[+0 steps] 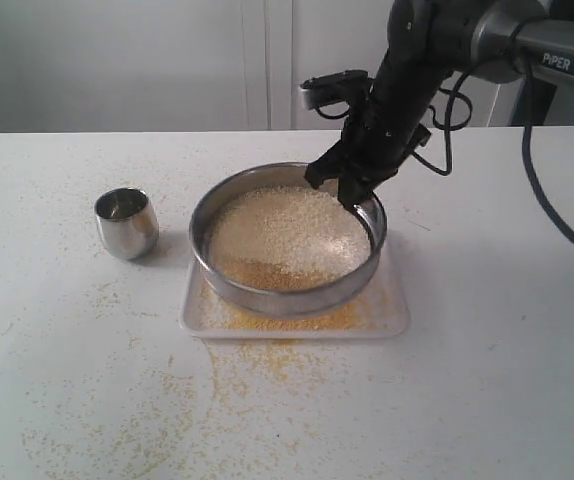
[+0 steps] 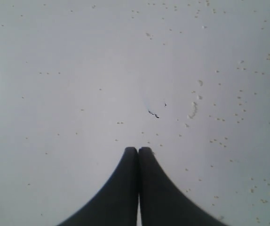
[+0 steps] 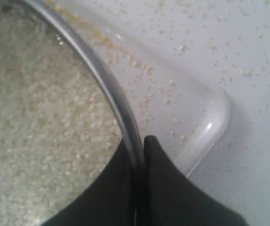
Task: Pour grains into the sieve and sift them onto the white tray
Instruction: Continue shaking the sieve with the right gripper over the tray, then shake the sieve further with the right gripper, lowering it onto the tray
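Exterior view: a speckled white table [image 1: 487, 380] carries the white tray [image 1: 392, 315], with the sieve [image 1: 267, 295] held above it. Pale grains [image 1: 287, 235] are heaped inside the sieve, and yellow ones lie on the tray beneath. A steel cup [image 1: 127, 222] stands upright, apart to the left. At the sieve's far rim the right gripper [image 1: 352, 195] pinches the steel edge, while the left gripper [image 2: 138, 150], fingers pressed together, hovers over the table.
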Controlling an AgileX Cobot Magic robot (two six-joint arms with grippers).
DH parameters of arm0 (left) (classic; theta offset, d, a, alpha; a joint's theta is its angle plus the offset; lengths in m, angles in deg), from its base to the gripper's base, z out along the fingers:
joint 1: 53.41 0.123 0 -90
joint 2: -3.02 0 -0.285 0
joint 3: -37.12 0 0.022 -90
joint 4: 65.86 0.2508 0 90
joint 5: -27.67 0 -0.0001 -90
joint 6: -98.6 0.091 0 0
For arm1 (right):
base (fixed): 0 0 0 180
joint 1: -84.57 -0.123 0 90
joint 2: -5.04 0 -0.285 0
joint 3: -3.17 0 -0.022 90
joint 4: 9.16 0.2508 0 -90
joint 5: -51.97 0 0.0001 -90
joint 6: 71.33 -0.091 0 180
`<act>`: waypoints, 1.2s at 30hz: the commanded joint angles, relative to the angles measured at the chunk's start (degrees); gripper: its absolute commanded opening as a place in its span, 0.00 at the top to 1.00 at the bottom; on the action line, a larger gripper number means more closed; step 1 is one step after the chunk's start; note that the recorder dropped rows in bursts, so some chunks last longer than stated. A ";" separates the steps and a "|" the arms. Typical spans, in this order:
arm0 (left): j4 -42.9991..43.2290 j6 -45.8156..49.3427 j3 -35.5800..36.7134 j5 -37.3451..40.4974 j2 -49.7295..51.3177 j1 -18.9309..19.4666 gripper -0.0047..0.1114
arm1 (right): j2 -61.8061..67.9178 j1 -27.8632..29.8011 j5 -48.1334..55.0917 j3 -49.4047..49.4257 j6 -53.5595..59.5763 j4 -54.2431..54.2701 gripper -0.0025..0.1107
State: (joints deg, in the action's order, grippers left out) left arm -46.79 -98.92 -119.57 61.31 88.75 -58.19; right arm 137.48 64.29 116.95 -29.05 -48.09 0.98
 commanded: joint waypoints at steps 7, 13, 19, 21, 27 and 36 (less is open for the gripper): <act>0.26 -0.30 0.19 0.52 -0.64 0.10 0.96 | -1.42 -1.39 2.81 -0.14 10.60 1.78 0.98; 0.26 -0.30 0.19 0.52 -0.64 0.10 0.96 | -1.52 -0.27 -0.49 0.96 11.02 3.41 0.98; 0.26 -0.30 0.19 0.52 -0.64 0.10 0.96 | -2.11 0.37 -0.19 0.93 12.23 9.20 0.98; 0.26 -0.30 0.19 0.52 -0.64 0.10 0.96 | -2.21 1.11 -6.65 0.93 -0.27 -0.16 0.98; 0.26 -0.30 0.19 0.52 -0.64 0.10 0.96 | -3.82 0.26 -4.23 0.93 6.47 5.95 0.98; 0.26 -0.30 0.19 0.52 -0.64 0.10 0.96 | -4.53 0.44 -5.10 0.93 4.82 4.49 0.98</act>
State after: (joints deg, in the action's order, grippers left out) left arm -46.79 -98.92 -119.57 61.31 88.75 -58.19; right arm 134.53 65.31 108.78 -27.86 -57.22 -0.89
